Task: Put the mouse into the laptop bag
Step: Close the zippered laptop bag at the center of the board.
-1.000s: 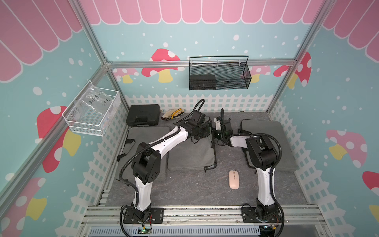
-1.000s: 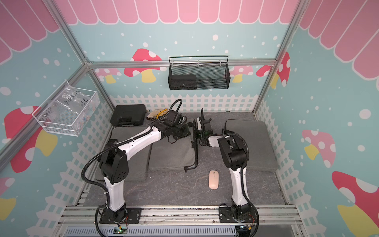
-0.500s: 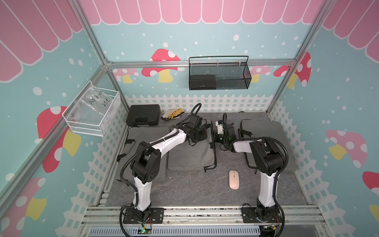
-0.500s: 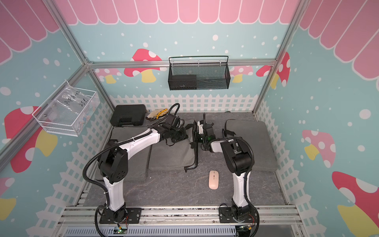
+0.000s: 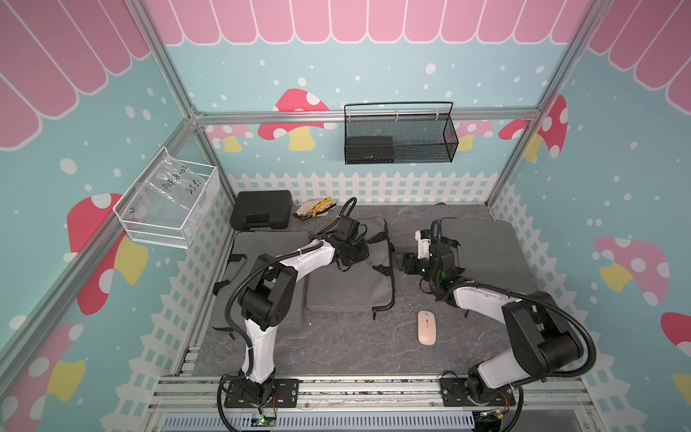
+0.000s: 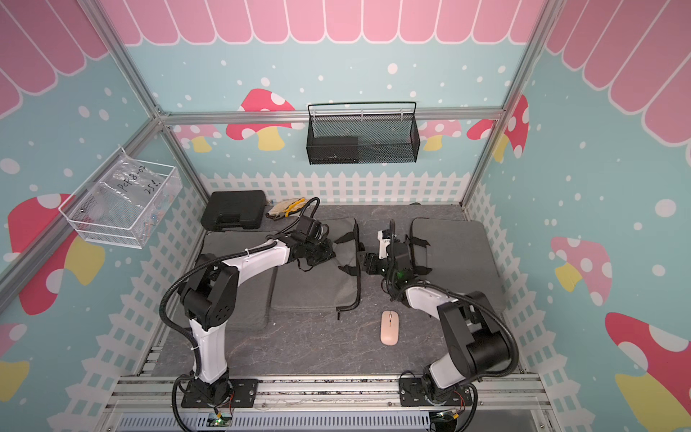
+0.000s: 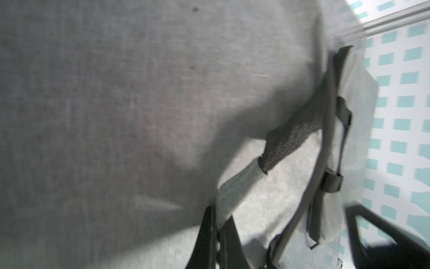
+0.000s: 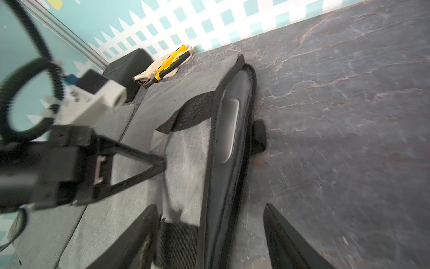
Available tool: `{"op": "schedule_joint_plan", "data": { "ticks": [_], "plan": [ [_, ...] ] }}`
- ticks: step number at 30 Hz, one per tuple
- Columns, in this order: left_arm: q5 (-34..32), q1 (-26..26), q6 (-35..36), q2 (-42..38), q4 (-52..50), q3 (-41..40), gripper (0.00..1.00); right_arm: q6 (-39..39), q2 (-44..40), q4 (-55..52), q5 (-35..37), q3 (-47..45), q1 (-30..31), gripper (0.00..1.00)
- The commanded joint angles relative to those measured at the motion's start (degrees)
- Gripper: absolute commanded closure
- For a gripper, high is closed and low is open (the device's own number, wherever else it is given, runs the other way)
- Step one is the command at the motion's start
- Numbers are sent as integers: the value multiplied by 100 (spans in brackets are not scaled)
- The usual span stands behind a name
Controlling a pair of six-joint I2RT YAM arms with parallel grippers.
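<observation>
left fingers (image 7: 203, 237) clamped together on the grey handle (image 7: 237, 184) of the laptop bag (image 5: 347, 288). left gripper (image 8: 162, 163) pinches it mid-loop. My read: that lifts the top panel so the mouth (image 8: 235, 181) gapes along the bag's right edge. It does gape: dark slot in the right wrist view, something smooth and silver-grey inside. Maybe a laptop, can't tell.

right fingers (image 8: 286, 237) spread wide, nothing between them. right gripper (image 5: 407, 262) is just beside the open edge, next to a black strap (image 5: 382, 267). In its wrist view the zip edge lines up between the fingers, but I see no contact. Wide makes sense to me: free hand, ready for the pick.

mouse (image 5: 426, 327): pink, flat on the tabletop (image 5: 336, 348) toward the front, near the right forearm, clear of the bag's near corner. Untouched, not in the bag yet, so pick and insert are both to do.

Next, as I judge it: right arm goes to the mouse, grips across its narrow sides, feeds it into the slot. Risk: slot is narrow and the panel soft; if the handle slips, it shuts.

Clutter: second grey bag (image 5: 486, 254) on the right, third grey bag (image 5: 261, 241) under the left arm, black case (image 5: 260, 209) and gloves (image 5: 313, 208) by the back wall. None of it blocks the path.
</observation>
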Motion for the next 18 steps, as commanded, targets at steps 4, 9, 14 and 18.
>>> {"op": "schedule_joint_plan", "data": {
  "ticks": [4, 9, 14, 18],
  "plan": [
    [183, 43, -119, 598, 24, 338, 100, 33, -1317, -66, 302, -1183, 319, 27],
    [-175, 36, -164, 164, 39, -22, 73, 85, -2404, -629, 860, -1683, 817, 26],
    [-529, -3, -267, -1277, 315, -1159, 43, 171, -3044, -1043, 1166, -1884, 1322, 26],
    [-1338, -218, -429, -2985, 558, -2435, 32, 272, -3208, -998, 1175, -2069, 1637, 27]
  ]
}}
